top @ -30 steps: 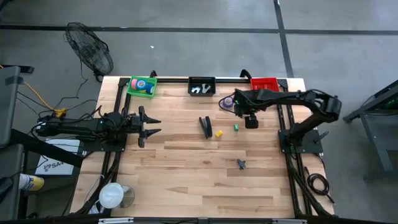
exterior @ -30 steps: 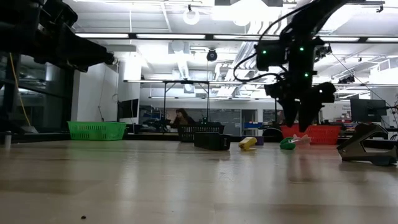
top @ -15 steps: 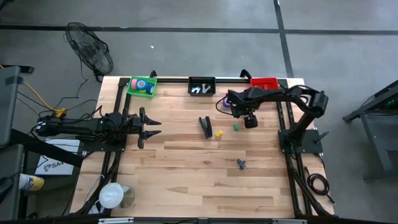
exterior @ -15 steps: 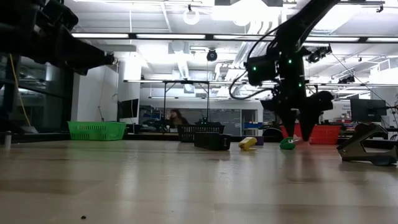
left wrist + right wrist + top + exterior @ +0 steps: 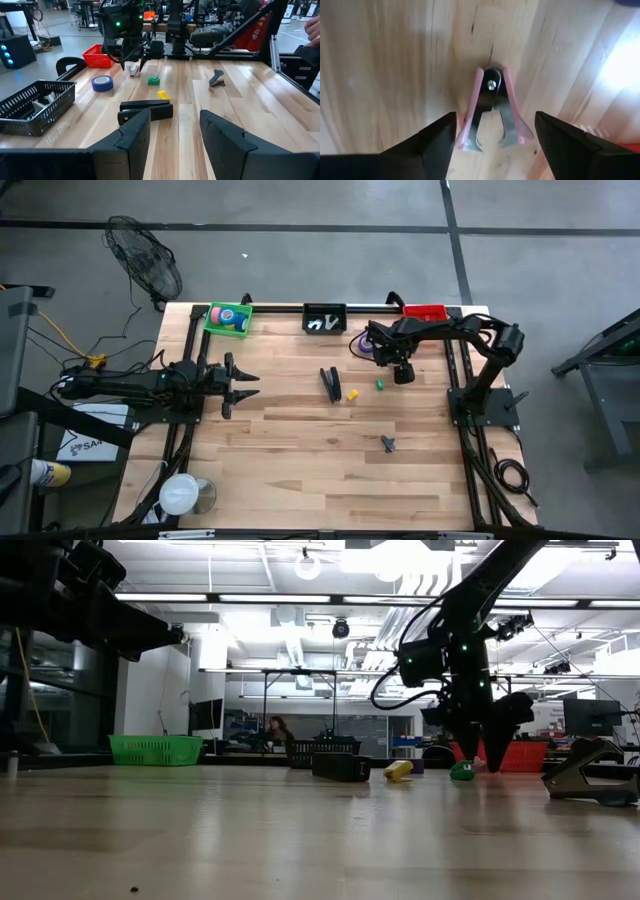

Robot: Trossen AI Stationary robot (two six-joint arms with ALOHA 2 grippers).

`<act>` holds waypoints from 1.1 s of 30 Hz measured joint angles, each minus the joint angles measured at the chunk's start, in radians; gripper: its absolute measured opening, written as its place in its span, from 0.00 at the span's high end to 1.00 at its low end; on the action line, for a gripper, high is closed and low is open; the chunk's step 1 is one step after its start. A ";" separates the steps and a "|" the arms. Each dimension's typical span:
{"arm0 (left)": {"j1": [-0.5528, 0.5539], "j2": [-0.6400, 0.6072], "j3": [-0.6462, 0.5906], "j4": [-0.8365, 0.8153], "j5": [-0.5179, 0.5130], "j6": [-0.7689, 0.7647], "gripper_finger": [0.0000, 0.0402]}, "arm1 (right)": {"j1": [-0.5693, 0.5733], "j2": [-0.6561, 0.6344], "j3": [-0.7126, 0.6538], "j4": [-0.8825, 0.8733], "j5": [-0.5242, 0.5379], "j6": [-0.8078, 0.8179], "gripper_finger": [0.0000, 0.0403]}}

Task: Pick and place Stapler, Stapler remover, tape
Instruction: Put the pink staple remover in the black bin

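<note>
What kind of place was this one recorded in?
Probably a robotics lab or workshop. The low view shows an open hall with strip lights and exposed ducts, and a person at a desk in the background. The wooden table sits on a bare concrete floor, with a fan beside it.

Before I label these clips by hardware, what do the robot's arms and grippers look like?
Both arms are black and slim, built of jointed segments. The right arm carries looping black cables and small green lights. The left gripper has two broad, wedge-shaped black fingers; the right gripper looks the same.
</note>
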 joint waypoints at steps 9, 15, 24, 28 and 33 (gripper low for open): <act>0.000 0.000 0.000 -0.008 0.002 -0.001 0.58 | 0.000 -0.003 -0.046 0.039 -0.020 0.012 0.40; 0.000 0.000 0.000 -0.014 0.002 -0.001 0.58 | 0.001 -0.004 -0.061 0.039 -0.018 0.030 0.42; 0.000 0.000 0.000 -0.014 0.001 -0.005 0.58 | 0.001 -0.002 -0.064 0.030 -0.033 0.072 0.57; 0.000 0.000 0.000 -0.014 0.001 -0.011 0.58 | 0.004 -0.002 -0.065 0.028 -0.049 0.104 0.68; 0.000 0.000 0.000 -0.014 0.001 -0.012 0.58 | 0.016 -0.003 -0.064 0.033 -0.069 0.198 0.80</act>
